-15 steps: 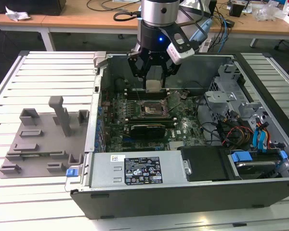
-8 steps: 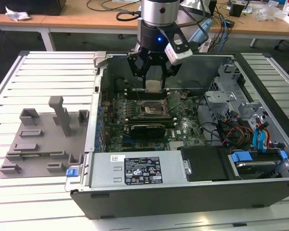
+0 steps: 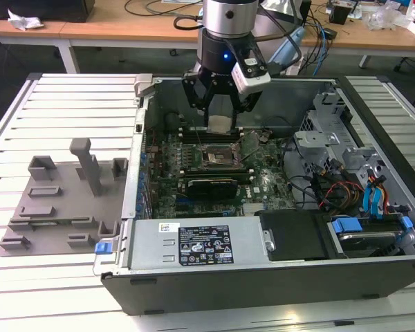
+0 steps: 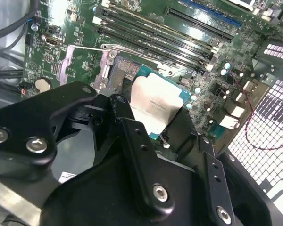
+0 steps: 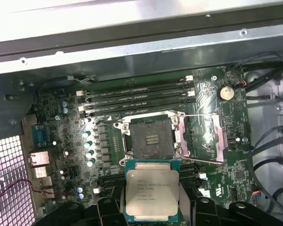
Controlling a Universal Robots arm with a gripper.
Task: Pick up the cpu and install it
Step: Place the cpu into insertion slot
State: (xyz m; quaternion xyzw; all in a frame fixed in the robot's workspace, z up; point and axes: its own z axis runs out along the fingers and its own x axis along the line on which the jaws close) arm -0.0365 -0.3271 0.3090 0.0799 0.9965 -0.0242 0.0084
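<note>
I've got the cpu (image 5: 152, 195) pinched between the fingers (image 5: 108, 209) — silver top up, green edge showing round it. The gripper (image 3: 221, 114) is clenched on it by two opposite edges and holds it in the air inside the open computer case (image 3: 263, 287).

Just beyond the fingertips and lower down is the socket (image 5: 151, 139), pins bare, with its metal frame (image 5: 212, 136) swung open to one side. In the first wrist view the chip looks near the socket but not over it. In the exterior view it hangs above the green board (image 3: 263, 183), clear of it. The memory slots (image 5: 137, 96) run along both sides of the socket.

Now the risks, as I judge them:
- **Bent pins:** I can't tell whether the chip is square to the socket. If it goes down skewed or off-centre, a corner could land on the pins and bend them.
- **A drop:** the grip is on thin edges, so a slip would drop the chip onto the board.
- **A snag:** the open frame and its lever wire (image 5: 203, 116) lie close beside the fingers' way down — one could catch there.
</note>
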